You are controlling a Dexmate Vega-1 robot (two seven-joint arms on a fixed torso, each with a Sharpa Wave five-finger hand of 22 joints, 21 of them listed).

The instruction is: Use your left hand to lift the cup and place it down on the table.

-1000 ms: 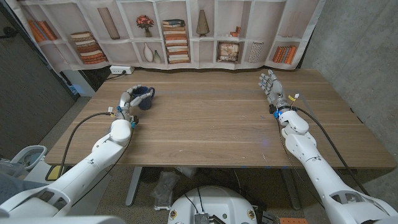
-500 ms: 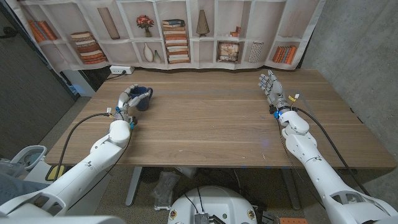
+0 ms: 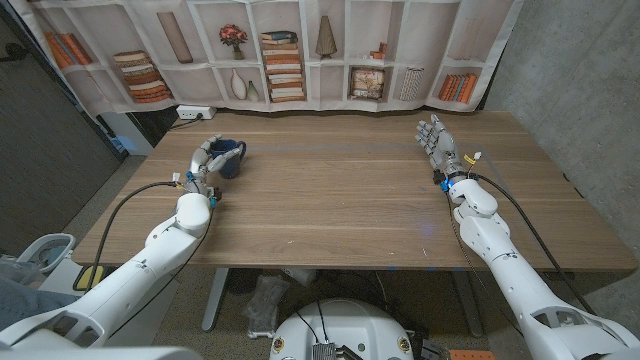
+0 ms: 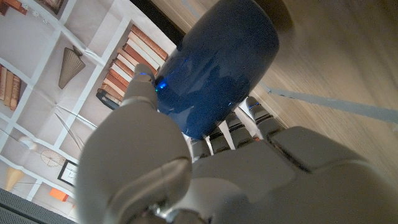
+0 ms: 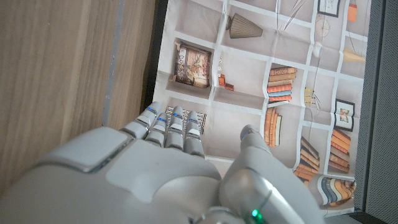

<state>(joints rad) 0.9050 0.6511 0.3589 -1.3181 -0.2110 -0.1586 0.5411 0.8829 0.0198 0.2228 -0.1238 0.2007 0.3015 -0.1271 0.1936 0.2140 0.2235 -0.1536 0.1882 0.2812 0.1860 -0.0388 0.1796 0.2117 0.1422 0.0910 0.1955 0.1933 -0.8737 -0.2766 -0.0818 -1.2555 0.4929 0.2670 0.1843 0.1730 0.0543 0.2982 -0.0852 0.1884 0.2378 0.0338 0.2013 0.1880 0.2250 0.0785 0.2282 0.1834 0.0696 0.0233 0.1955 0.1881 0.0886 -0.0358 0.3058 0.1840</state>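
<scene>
cup: dark blue cup (image 3: pixel 232 157), toward the far left part of the desk (image 3: pixel 340 200) in the head view. In the left wrist view it's a glossy blue body (image 4: pixel 219 68) right in front of my fingers.

left hand: my left hand (image 3: pixel 207 160) is wrapped around the cup, fingers on one side and thumb on the other. The wrist cam shows the thumb (image 4: pixel 144 84) pressed against the blue wall and the other fingers (image 4: pixel 239 121) tucked against it lower down, so it's clamped on the cup.

is it lifted?: honestly can't tell from here. The head view is too small to see any gap under the cup, and the wrist view doesn't show its base meeting the wood. Could be touching the desk, could be just off it.

right hand: my right hand (image 3: pixel 436 139) is over on the far right side of the desk, well apart from the cup, holding nothing. Fingers are stretched out and pointing toward the back wall, a bit spread. Right wrist cam shows the straight fingers (image 5: pixel 169 127) with the thumb (image 5: pixel 252 140) off to the side.

arms: the left arm (image 3: pixel 150 255) comes in from the bottom left corner and the right arm (image 3: pixel 500 250) from the bottom right, both with black cables running along them.

background: printed bookshelf backdrop (image 3: pixel 270 50) behind the desk, with a white power strip (image 3: pixel 197 113) at its foot near the far left corner.
</scene>
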